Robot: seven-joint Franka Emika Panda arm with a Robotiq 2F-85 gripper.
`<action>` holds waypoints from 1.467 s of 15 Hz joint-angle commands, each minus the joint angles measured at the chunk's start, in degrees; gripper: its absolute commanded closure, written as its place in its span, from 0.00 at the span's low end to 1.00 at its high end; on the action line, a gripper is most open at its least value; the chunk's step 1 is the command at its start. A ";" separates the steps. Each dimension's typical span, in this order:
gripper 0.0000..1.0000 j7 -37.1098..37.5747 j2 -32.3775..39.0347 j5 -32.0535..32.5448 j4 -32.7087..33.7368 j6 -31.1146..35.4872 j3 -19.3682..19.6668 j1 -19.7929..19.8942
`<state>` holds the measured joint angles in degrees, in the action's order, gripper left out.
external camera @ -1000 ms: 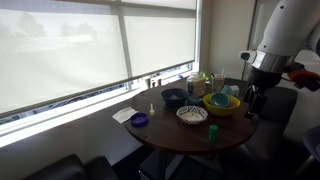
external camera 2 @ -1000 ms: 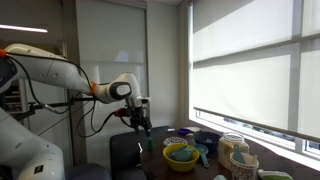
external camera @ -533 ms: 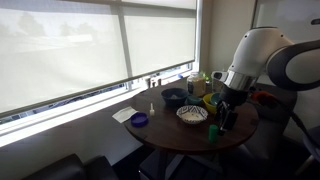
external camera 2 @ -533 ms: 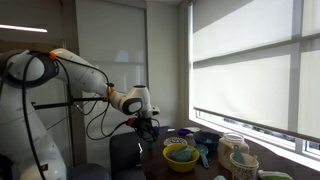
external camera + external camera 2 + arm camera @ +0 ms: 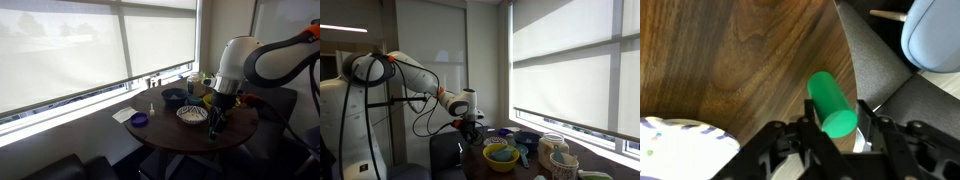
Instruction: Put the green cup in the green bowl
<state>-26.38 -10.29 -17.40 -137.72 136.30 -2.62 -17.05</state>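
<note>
The green cup (image 5: 830, 102) is a small bright-green tumbler standing on the round wooden table (image 5: 740, 60) near its edge. In the wrist view it sits between my gripper's (image 5: 835, 126) two black fingers, which are closing towards its sides. In an exterior view the gripper (image 5: 215, 122) reaches down over the cup (image 5: 212, 132), hiding most of it. The yellow bowl (image 5: 208, 99), with teal inside, stands just behind, partly hidden by my arm, and shows again in an exterior view (image 5: 501, 157).
A white patterned bowl (image 5: 191, 114) lies close beside the cup, also in the wrist view (image 5: 670, 150). A dark bowl (image 5: 174, 97), a purple dish (image 5: 139, 120) and containers stand farther back. A dark chair (image 5: 880, 70) stands past the table edge.
My arm has swung down from beside the table to the green cup, and the open jaws are closing in on the cup.
</note>
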 commanded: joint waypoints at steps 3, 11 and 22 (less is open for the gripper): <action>0.92 8.26 -1.31 8.47 1.14 -2.81 -3.35 3.64; 0.67 14.76 -17.07 14.47 -2.63 -1.76 -2.67 6.03; 0.92 18.06 -12.58 14.17 -0.85 19.04 2.08 9.73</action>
<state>-8.91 -30.34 -0.70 -143.80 147.60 -3.74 -7.37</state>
